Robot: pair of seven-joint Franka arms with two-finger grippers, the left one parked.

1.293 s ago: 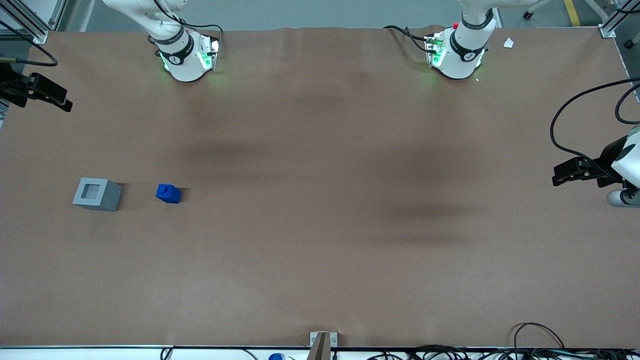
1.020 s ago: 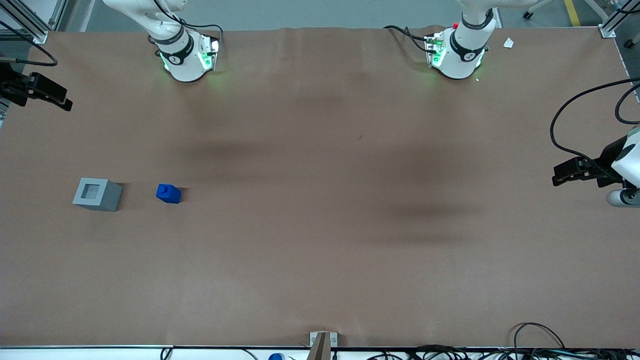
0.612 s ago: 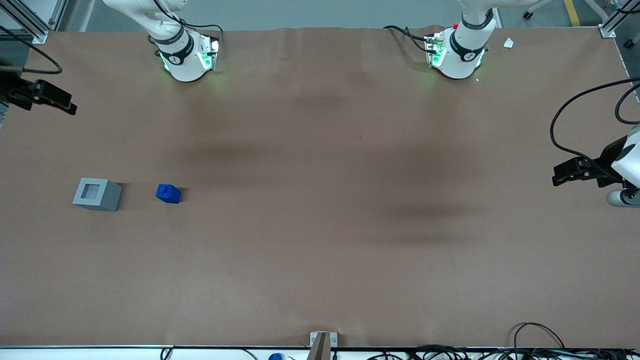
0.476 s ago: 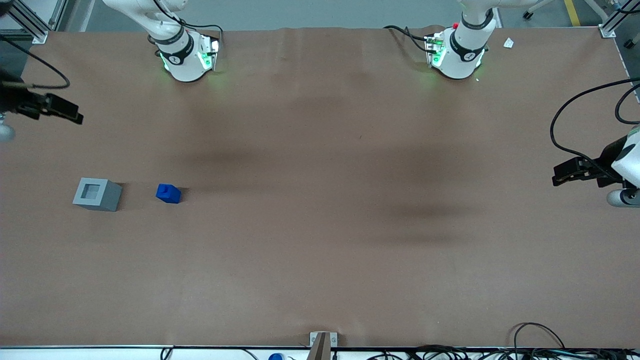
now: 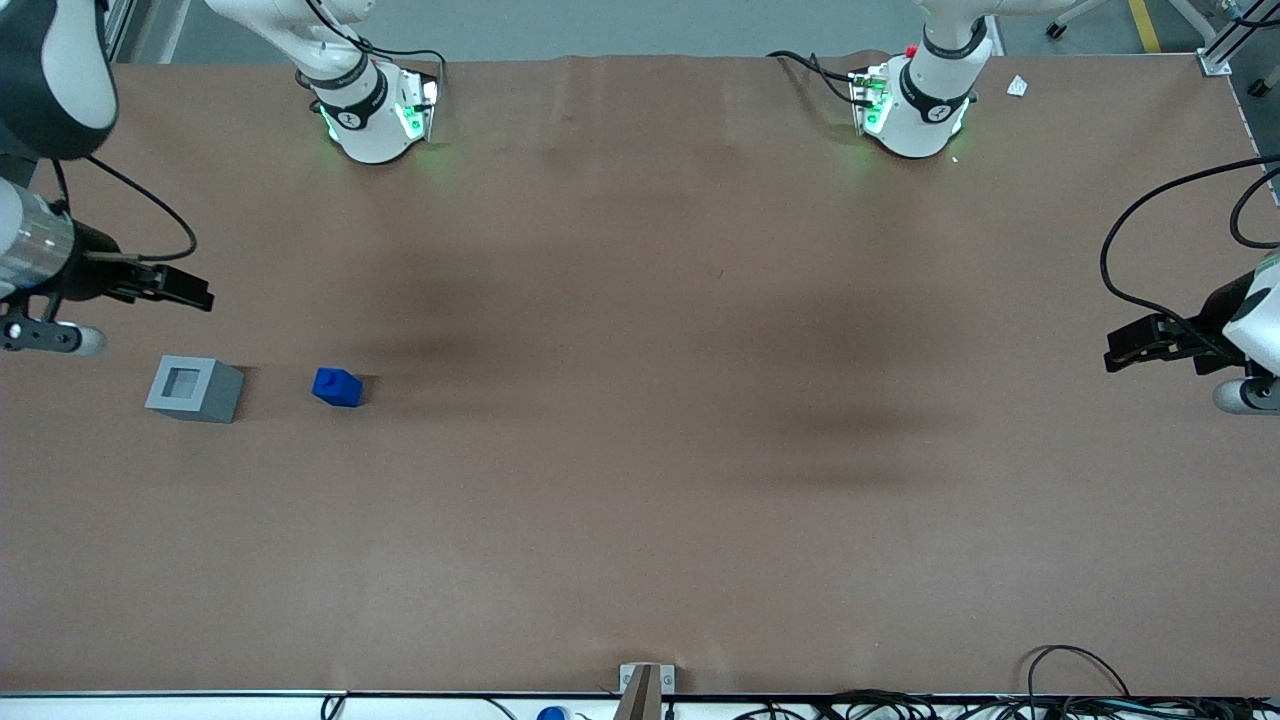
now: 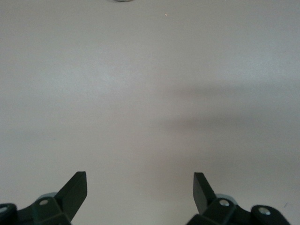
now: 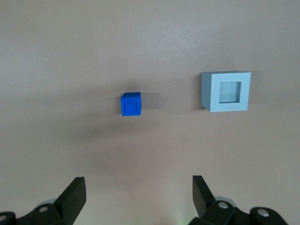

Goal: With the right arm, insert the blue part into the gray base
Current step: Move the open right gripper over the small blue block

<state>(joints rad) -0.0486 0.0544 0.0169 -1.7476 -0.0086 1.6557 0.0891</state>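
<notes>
Since nothing's grasped yet, jaws spread, gripper (image 5: 185, 292) hangs over the desk (image 5: 640, 450), blue part (image 7: 131, 103) at its 12 o'clock, gray base (image 7: 225, 91) beside.

no readable text, labels, brands or numbers on anything in view

End effector (image 7: 136, 199) aloft, fingers spread

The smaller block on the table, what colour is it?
Bright blue, clearest in the right wrist view.
</notes>
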